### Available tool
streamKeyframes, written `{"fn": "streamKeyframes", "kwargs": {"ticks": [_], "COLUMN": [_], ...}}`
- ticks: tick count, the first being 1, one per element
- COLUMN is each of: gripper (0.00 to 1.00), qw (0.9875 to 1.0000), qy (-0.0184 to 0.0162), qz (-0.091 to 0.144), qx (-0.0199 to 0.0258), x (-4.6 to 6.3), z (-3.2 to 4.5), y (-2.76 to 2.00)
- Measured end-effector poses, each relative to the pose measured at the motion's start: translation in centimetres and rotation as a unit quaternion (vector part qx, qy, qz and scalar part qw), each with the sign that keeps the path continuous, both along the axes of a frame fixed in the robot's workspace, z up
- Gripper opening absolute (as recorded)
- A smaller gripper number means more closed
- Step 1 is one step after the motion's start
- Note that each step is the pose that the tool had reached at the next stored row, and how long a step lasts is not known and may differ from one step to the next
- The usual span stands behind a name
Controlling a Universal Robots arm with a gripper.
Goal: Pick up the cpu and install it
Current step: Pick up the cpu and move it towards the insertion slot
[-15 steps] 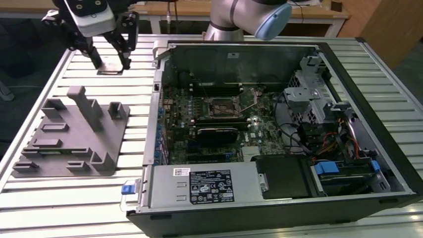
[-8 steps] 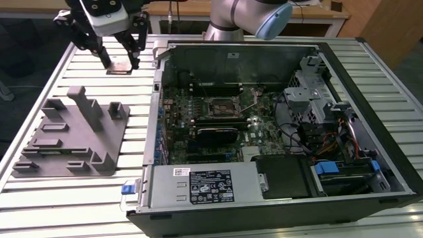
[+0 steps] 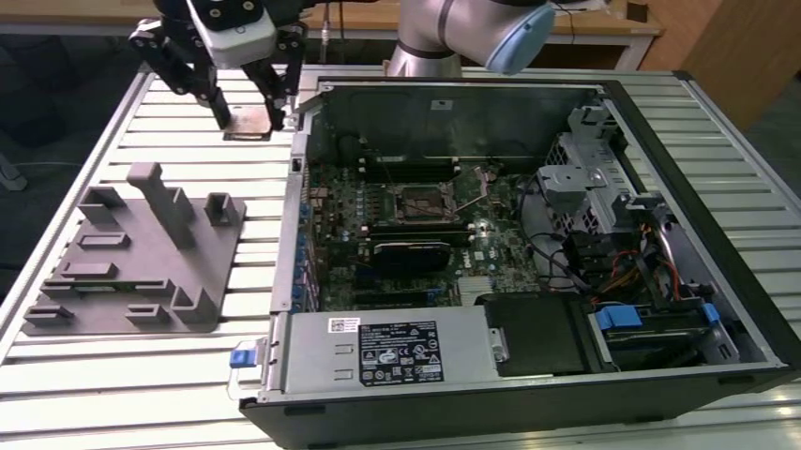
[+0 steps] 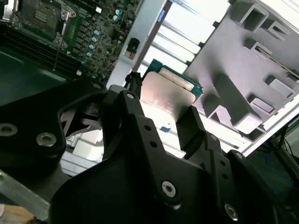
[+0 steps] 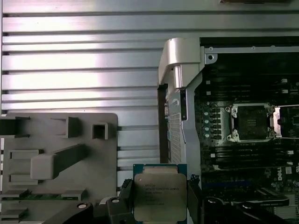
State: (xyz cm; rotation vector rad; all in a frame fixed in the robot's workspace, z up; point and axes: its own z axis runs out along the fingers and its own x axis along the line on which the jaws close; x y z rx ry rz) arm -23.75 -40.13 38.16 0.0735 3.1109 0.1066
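Note:
The cpu [image 3: 254, 120] is a flat square chip with a silver top and a green rim. It hangs above the slatted table, just outside the open computer case's far corner on the exterior view's left. My gripper [image 3: 254, 114] is shut on the cpu, one black finger on each side edge. Both wrist views show the held cpu [image 4: 166, 95] [image 5: 159, 193] between the fingers [image 4: 190, 125] [image 5: 194, 198]. The open black socket frame [image 3: 423, 202] [image 5: 252, 122] sits in the middle of the motherboard, apart from the chip, with its metal lever raised.
A grey fixture plate [image 3: 131, 253] [image 5: 56, 158] with raised blocks lies on the table at the exterior view's left. The open case's wall [image 3: 296, 169] stands between the gripper and the motherboard. A grey labelled metal box [image 3: 382, 352] and drive cages [image 3: 601, 197] fill the case's near and right sides.

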Motion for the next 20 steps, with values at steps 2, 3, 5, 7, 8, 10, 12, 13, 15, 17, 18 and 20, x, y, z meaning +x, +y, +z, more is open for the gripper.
{"fn": "streamKeyframes", "kwargs": {"ticks": [2, 3, 5, 7, 8, 10, 12, 13, 15, 17, 18, 20], "gripper": [0.54, 0.54, 0.54, 0.54, 0.54, 0.54, 0.54, 0.54, 0.54, 0.54, 0.54, 0.54], "qw": [1.0, 1.0, 1.0, 1.0, 1.0, 1.0, 1.0, 1.0, 1.0, 1.0, 1.0, 1.0], "qy": [0.0, 0.0, 0.0, 0.0, 0.0, 0.0, 0.0, 0.0, 0.0, 0.0, 0.0, 0.0], "qz": [0.0, 0.0, 0.0, 0.0, 0.0, 0.0, 0.0, 0.0, 0.0, 0.0, 0.0, 0.0], "qx": [0.0, 0.0, 0.0, 0.0, 0.0, 0.0, 0.0, 0.0, 0.0, 0.0, 0.0, 0.0], "x": [0.4, 0.6, 1.1, 1.7, 2.0, 2.6, 3.2, 3.5, 4.1, 5.0, 5.3, 5.9], "z": [0.0, 0.0, 0.0, 0.0, 0.0, 0.0, 0.0, 0.0, 0.0, 0.0, 0.0, 0.0], "y": [0.02, 0.03, 0.04, 0.06, 0.06, 0.07, 0.08, 0.08, 0.09, 0.11, 0.11, 0.13]}}
